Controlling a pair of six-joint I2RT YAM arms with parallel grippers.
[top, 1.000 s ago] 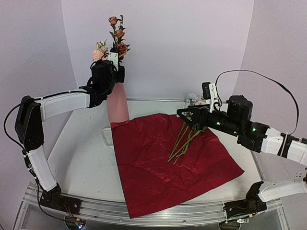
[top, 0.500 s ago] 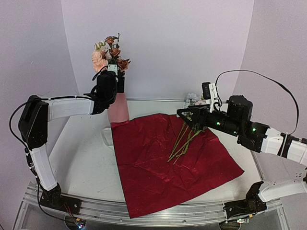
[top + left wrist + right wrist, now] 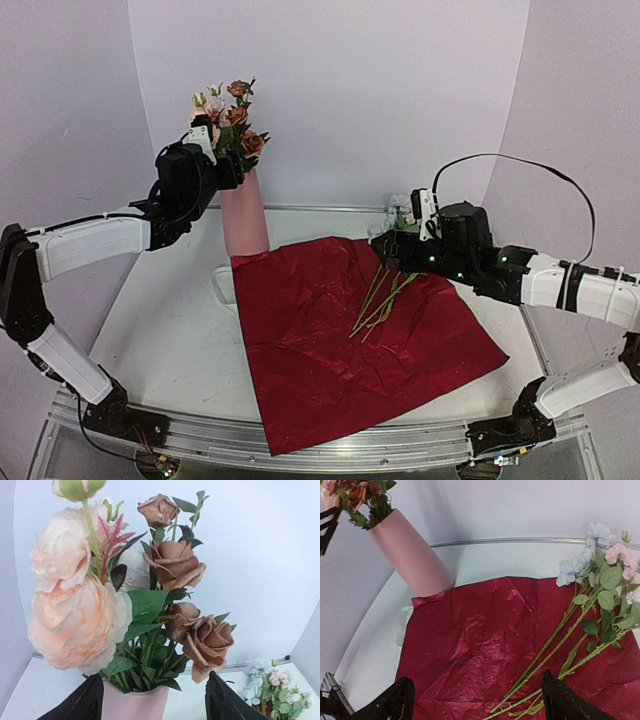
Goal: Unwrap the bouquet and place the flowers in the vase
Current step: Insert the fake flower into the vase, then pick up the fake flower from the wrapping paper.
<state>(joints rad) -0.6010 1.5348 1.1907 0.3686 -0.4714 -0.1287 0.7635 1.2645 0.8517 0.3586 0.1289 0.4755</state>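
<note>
The salmon-pink vase (image 3: 245, 215) stands at the back left and holds peach, white and brown flowers (image 3: 228, 112). My left gripper (image 3: 218, 165) is just left of its rim, open and holding nothing. In the left wrist view the blooms (image 3: 170, 565) and the vase rim (image 3: 132, 705) fill the frame beyond the spread gripper (image 3: 150, 702). The dark red wrapping paper (image 3: 340, 340) lies spread flat. On it lie loose flowers with green stems (image 3: 380, 295) and pale blue and pink heads (image 3: 600, 560). My right gripper (image 3: 385, 245) hovers open over the stems (image 3: 570, 640), apart from them.
A pale flat item (image 3: 222, 285) lies on the white table beside the vase's foot, partly under the paper's left edge. The table's raised back rim (image 3: 330, 209) runs behind the vase. A metal rail (image 3: 300, 445) lines the near edge.
My left gripper has opened and drawn back to the left; the stems it held now stand lower in the vase. My right arm has shifted slightly left, still open.
</note>
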